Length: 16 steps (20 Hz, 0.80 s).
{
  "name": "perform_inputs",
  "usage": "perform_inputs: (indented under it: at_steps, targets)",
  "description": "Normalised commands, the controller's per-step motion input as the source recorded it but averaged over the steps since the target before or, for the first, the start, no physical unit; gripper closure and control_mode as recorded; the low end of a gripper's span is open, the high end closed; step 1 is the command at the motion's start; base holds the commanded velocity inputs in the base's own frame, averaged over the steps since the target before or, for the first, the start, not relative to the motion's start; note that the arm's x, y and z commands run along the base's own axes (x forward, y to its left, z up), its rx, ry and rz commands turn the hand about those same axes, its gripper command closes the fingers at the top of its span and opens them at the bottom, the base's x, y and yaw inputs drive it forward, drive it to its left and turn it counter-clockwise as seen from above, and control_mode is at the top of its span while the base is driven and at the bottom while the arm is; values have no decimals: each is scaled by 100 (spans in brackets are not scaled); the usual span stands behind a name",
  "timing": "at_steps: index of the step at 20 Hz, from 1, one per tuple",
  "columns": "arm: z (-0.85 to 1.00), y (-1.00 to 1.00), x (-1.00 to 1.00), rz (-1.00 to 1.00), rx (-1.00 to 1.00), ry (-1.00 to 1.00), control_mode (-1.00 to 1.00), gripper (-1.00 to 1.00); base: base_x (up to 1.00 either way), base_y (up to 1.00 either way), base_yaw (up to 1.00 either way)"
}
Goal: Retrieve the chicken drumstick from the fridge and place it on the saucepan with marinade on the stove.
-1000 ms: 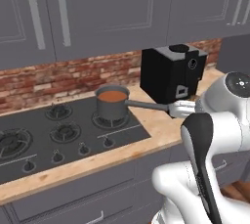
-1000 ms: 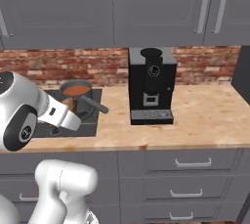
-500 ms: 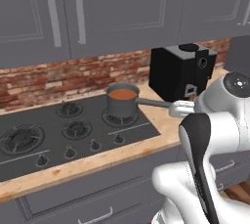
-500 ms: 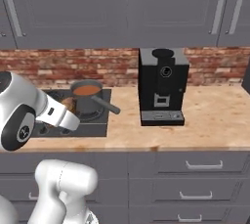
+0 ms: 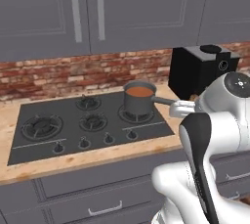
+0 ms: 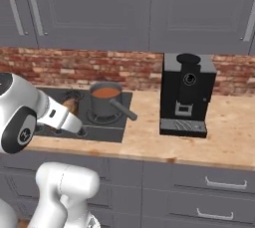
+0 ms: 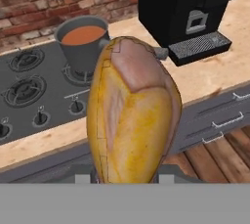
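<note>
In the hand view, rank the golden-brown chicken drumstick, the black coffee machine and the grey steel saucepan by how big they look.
1. Golden-brown chicken drumstick, though it looms only because it is nearest the camera.
2. Black coffee machine, cut off by the frame.
3. Grey steel saucepan, smallest.

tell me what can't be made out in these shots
- Fingertips of the hand: hand view, hidden behind the chicken drumstick that fills the middle.
- Saucepan handle: hand view, mostly covered by the drumstick.
- Stove: right base view, its left part is behind the white arm.
- Stove knob markings: left base view, too small to read.
- Coffee machine: left base view, its base is behind the arm.
</note>
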Motion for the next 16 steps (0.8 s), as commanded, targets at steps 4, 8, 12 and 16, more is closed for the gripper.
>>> perform_inputs:
  at_steps: [4,8,12,16]
  targets:
    - [0,0,0,0,0,0,100,100,7,-6,8]
    - [0,0,0,0,0,0,100,100,36,34,4]
    - [0,0,0,0,0,0,100,100,31,29,3]
    - [0,0,0,0,0,0,100,100,46,3,0]
